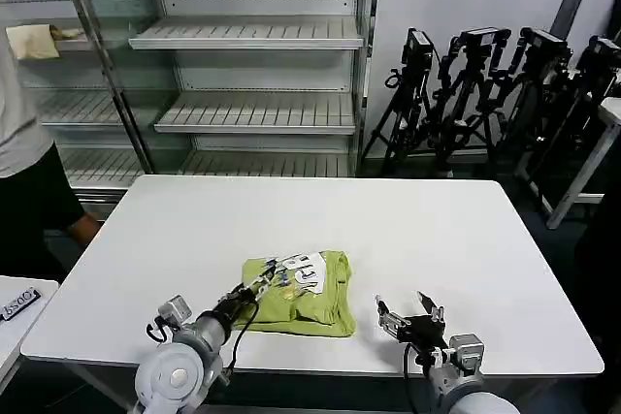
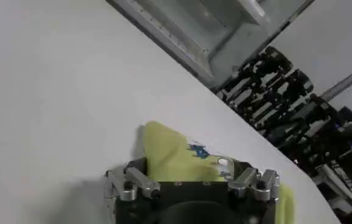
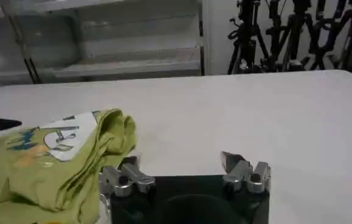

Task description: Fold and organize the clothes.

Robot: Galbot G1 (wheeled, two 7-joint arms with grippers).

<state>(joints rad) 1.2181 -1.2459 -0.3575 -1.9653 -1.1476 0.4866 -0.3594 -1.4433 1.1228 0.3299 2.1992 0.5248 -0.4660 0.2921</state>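
The clothes are one lime shirt (image 1: 312, 300), folded into a compact bundle near the table's front edge, with its white printed graphic (image 1: 303, 269) facing up. My left gripper (image 1: 267, 281) reaches in at the shirt's left edge. Its fingers stand wide apart, open, with the lime fabric (image 2: 169, 155) lying between and beyond them (image 2: 188, 170). My right gripper (image 1: 408, 309) hovers low over bare table just right of the shirt, open and holding nothing. In the right wrist view the shirt (image 3: 48, 158) lies off to one side of that gripper (image 3: 180, 163).
The white table (image 1: 437, 230) has bare room behind and to the right of the shirt. Metal shelving (image 1: 252, 75) stands behind, with a beige cloth (image 1: 34, 41) on one shelf. Camera tripods (image 1: 485, 94) crowd the back right. A person (image 1: 29, 172) stands at the left edge.
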